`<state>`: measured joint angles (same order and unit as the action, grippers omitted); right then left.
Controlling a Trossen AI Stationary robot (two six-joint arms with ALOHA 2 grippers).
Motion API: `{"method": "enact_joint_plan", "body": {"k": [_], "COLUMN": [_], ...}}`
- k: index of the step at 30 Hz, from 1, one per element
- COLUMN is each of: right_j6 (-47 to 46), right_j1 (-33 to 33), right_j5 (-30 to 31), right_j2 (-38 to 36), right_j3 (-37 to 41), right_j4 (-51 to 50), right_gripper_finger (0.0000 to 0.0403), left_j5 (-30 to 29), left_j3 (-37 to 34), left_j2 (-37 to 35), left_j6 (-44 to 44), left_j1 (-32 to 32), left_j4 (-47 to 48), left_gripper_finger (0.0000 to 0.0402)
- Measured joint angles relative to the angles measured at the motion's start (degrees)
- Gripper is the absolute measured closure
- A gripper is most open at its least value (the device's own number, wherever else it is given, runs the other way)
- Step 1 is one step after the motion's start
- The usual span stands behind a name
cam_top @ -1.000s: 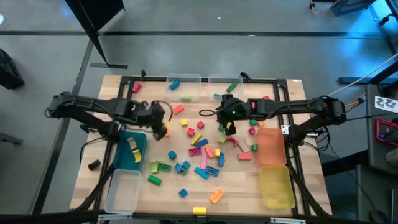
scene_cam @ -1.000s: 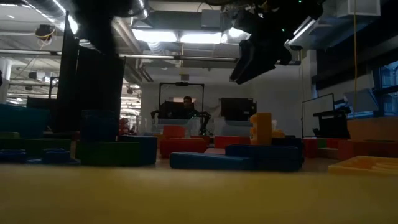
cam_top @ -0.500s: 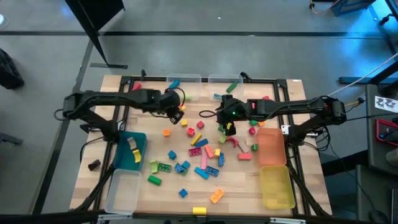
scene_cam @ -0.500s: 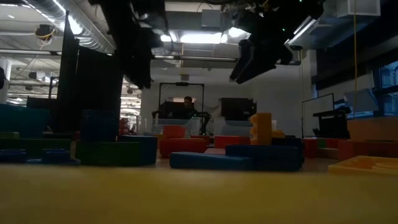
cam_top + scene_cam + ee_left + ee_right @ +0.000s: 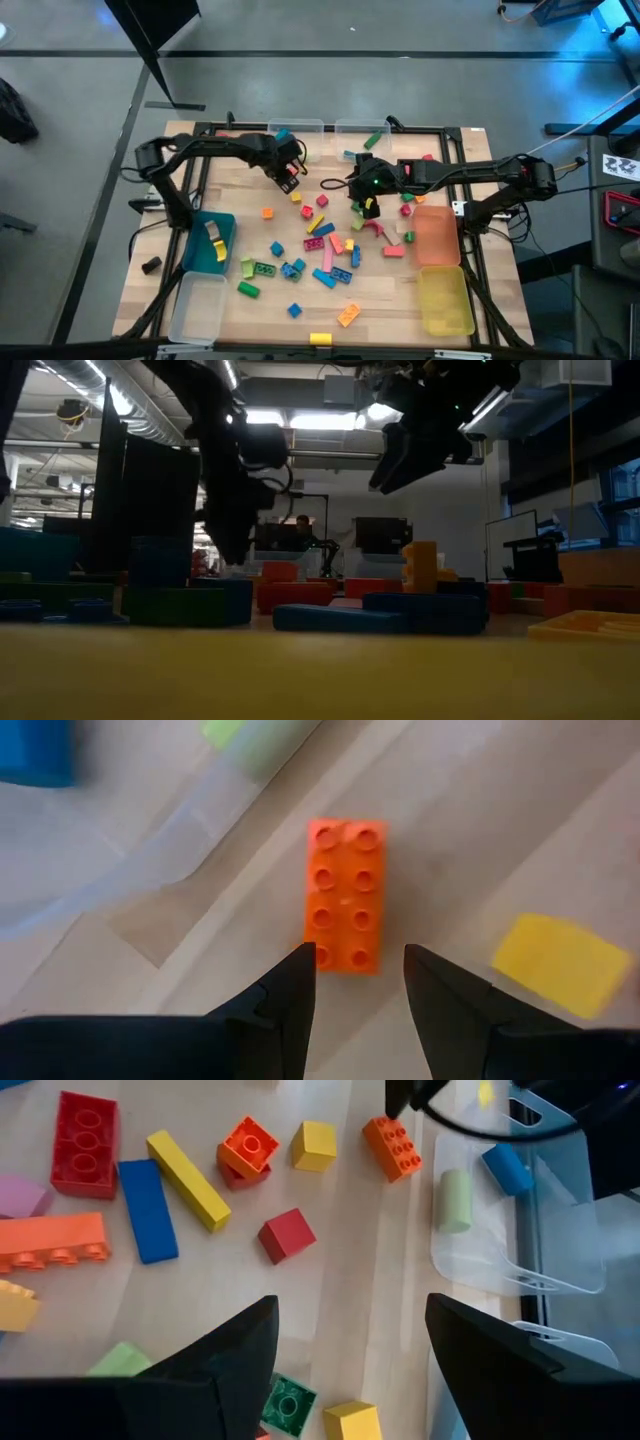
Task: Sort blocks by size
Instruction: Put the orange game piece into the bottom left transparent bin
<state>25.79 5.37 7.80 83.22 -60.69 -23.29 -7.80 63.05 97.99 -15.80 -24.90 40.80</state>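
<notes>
Your left pincer (image 5: pixel 355 1010) is open over the orange block (image 5: pixel 344 896); come down crooked and you'll knock it away.

A light wooden tabletop (image 5: pixel 300 330) carries dozens of small coloured blocks (image 5: pixel 320 245) scattered across its middle. Two clear bins (image 5: pixel 318 129) sit along the far edge, a blue bin (image 5: pixel 203 250) and a clear bin (image 5: pixel 196 310) along the left, and an orange bin (image 5: pixel 437 236) and a yellow bin (image 5: pixel 445 300) along the right.
</notes>
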Motion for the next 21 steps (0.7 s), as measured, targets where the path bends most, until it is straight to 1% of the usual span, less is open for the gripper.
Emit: {"method": "enact_joint_plan", "body": {"k": [5,15,18,21], "right_j6": [0.0,0.0,0.0,-0.2], "right_j1": [0.0,0.0,0.0,0.0], "right_j5": [-1.4,-1.4,-1.4,-1.4], "right_j2": [0.0,0.0,0.0,0.0], "right_j3": [0.0,0.0,0.0,0.0], "right_j4": [0.0,0.0,0.0,0.0], "right_gripper_finger": [0.015,0.015,0.015,0.015], "left_j5": [0.2,0.3,0.3,0.2], "left_j3": [0.0,0.0,0.0,0.0], "left_j2": [2.2,1.8,1.8,1.9], "left_j6": [2.0,7.5,7.0,4.6], "left_j1": [-1.3,-1.5,-1.5,-1.6], "left_j4": [-0.1,-1.2,-1.3,-1.3], "left_gripper_finger": [0.0262,0.0262,0.026,0.0242]}}
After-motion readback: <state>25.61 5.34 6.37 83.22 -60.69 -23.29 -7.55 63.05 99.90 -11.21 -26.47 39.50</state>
